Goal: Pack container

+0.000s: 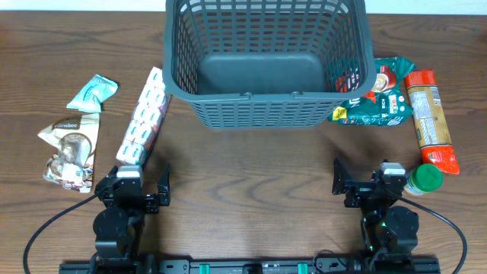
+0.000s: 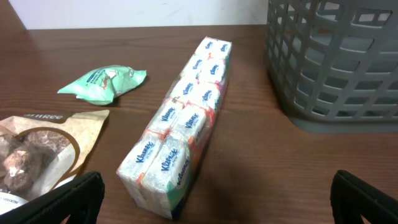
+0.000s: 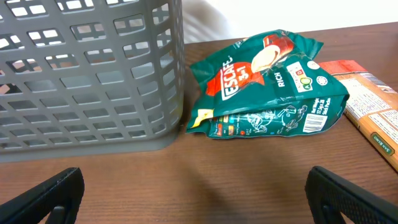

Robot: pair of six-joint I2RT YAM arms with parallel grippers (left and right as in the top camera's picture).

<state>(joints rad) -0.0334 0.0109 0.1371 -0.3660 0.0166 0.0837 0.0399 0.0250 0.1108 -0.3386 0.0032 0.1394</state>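
Observation:
The dark grey lattice basket point(image 1: 262, 65) stands at the back centre of the table and holds nothing that I can see; it also shows in the left wrist view point(image 2: 339, 62) and the right wrist view point(image 3: 87, 74). A long white Kleenex tissue pack point(image 1: 144, 114) lies left of it, just ahead of my left gripper point(image 2: 214, 199). A green coffee bag point(image 1: 373, 95) lies right of the basket, ahead of my right gripper point(image 3: 193, 193). Both grippers are open and empty near the table's front edge, the left point(image 1: 131, 190) and the right point(image 1: 364, 183).
A mint-green packet point(image 1: 93, 91) and a brown snack bag point(image 1: 70, 148) lie at the left. An orange-red box point(image 1: 430, 118) and a green-lidded jar point(image 1: 424, 179) sit at the right, the jar close beside the right arm.

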